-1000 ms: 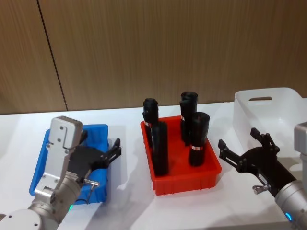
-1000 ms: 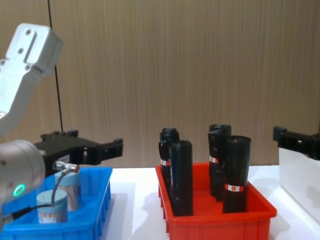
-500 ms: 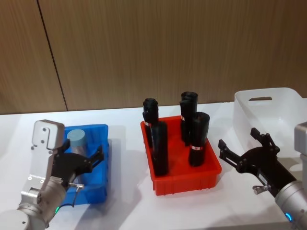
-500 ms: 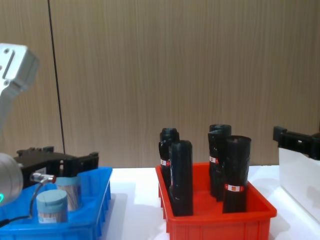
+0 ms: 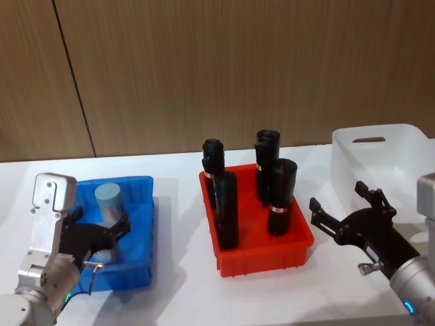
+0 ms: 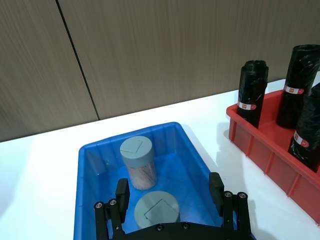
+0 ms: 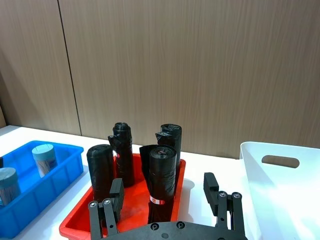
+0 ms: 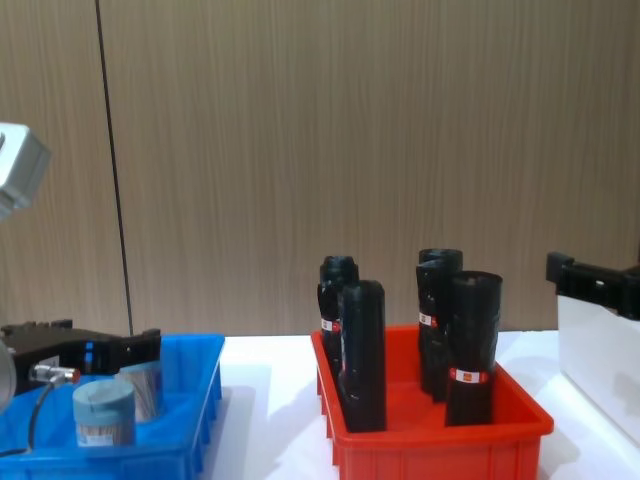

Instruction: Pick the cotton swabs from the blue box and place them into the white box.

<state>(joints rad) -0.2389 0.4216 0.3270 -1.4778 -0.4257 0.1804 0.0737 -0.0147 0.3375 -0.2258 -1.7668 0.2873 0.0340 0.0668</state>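
While the left hand (image 6: 169, 186) hovers, fingers apart, over the nearer clear plastic cotton-swab jar (image 6: 156, 212) in the bright blue plastic box (image 6: 92, 175), an off-centre descent could knock its grey-lidded neighbour (image 6: 137, 161) or catch the rim. The right hand (image 5: 338, 194) hovers spread near the white translucent box (image 5: 394, 146).

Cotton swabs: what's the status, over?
Left gripper open over blue box; right gripper open by white box. Two cotton swabs in blue box. Red bin between boxes.

Head looks down on the worktop (image 5: 177, 170), chest level across; wrist cameras sit behind their jaws, sharing the red bin (image 5: 265, 257).
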